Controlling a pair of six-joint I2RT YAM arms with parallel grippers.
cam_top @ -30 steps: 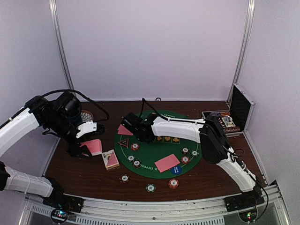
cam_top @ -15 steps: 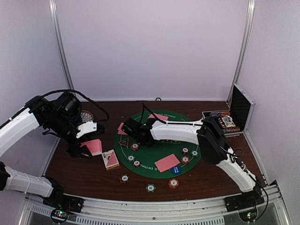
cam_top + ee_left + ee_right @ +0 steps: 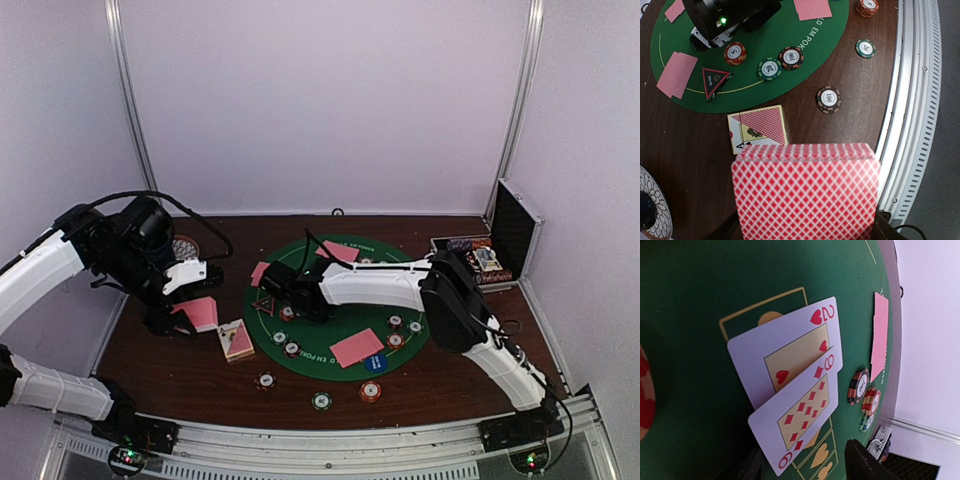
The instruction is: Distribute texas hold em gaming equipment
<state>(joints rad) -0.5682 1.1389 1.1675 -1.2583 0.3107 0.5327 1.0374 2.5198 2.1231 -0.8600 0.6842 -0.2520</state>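
Over the mat (image 3: 320, 330), right jaws wider

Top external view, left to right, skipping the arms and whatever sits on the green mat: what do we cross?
In order: pink-backed deck → cream-bordered card box → dark chip → green chip → orange chip → metal case.

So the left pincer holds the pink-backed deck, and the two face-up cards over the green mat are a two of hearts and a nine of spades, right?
One slip: the nine is of diamonds, not spades; the right wrist view shows its red diamond pips. The rest stands: left pincer holding the pink-backed deck, two of hearts face up over the green mat.
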